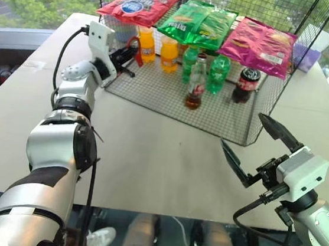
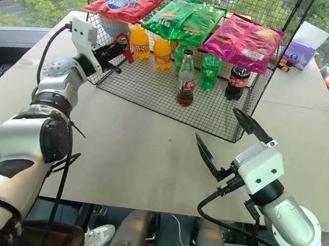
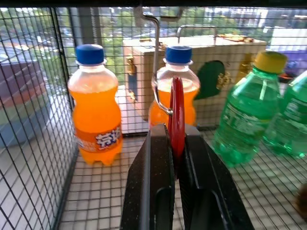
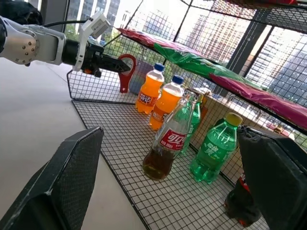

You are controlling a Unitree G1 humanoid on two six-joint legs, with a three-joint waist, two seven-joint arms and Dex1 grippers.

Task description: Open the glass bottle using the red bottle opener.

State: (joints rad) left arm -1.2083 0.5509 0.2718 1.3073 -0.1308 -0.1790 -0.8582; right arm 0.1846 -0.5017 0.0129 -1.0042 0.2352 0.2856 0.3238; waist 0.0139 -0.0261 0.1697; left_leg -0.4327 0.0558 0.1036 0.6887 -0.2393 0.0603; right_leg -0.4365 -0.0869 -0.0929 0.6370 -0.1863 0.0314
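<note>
Opener pickup looks done: left gripper [image 2: 120,51] clenched on red bottle opener [image 2: 123,43], held edge-on between fingers at wire rack's [image 1: 156,92] left end, by the orange soda bottles [image 1: 146,42]. Glass bottle [image 1: 196,84] upright on rack floor, mid-front, cap still on, nothing touching it. Right gripper [image 1: 252,144] spread wide, empty, over counter [image 1: 149,151], well short of bottle. Left to do, prob.: hand opener over to right, bring it to cap, pry off.
</note>
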